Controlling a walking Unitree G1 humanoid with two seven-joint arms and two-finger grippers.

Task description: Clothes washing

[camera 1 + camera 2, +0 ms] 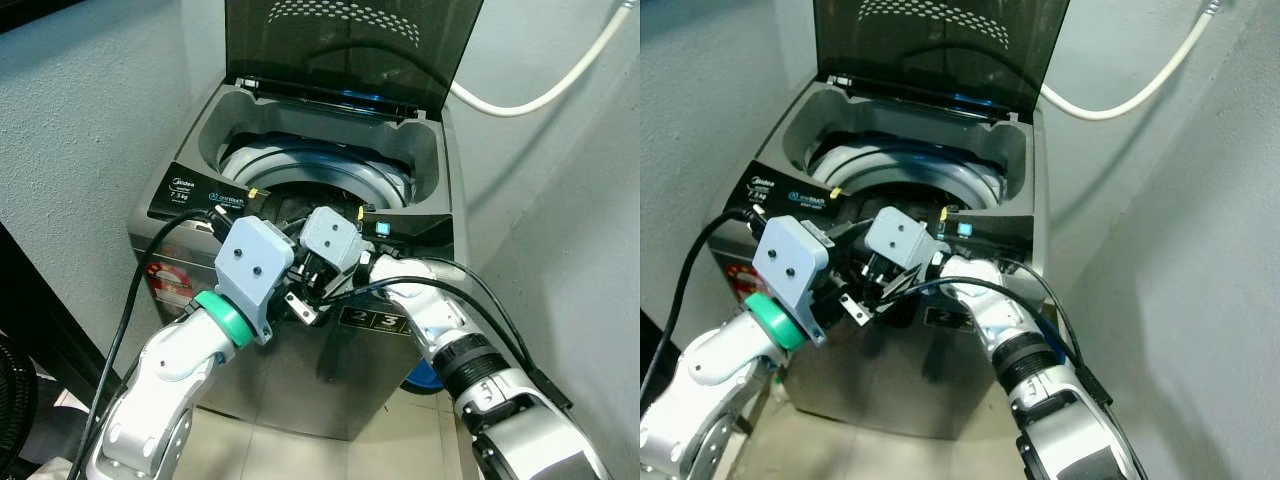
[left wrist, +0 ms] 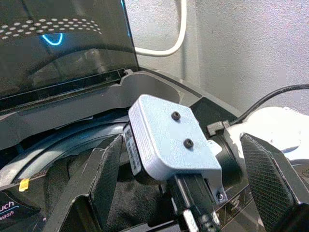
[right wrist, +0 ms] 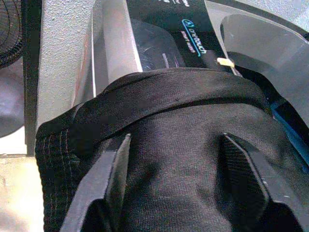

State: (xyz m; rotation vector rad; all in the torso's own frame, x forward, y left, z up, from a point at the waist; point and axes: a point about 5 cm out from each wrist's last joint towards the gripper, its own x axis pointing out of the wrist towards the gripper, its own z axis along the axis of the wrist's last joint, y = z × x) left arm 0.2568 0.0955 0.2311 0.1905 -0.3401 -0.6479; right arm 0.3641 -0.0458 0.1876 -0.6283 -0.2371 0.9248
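Note:
A grey top-loading washing machine [image 1: 440, 170] stands before me with its dark lid [image 1: 350, 50] raised and the drum [image 1: 300, 165] open. A black garment [image 3: 183, 145] bulges over the machine's front edge. My right gripper [image 3: 176, 137] is open, its fingers [image 3: 113, 174] straddling the cloth and pressed against it. My left gripper [image 2: 181, 140] is open just behind the right wrist's grey camera housing [image 1: 332, 236], which sits between its fingers [image 2: 104, 176]. Both wrists meet at the front rim [image 1: 300, 275].
The control panel [image 1: 195, 195] runs along the front left of the machine. A white hose [image 1: 540, 95] curves along the wall behind. A black cable [image 1: 130, 290] hangs by my left arm. Walls stand close on both sides; a dark fan [image 1: 15, 400] is on the floor at the left.

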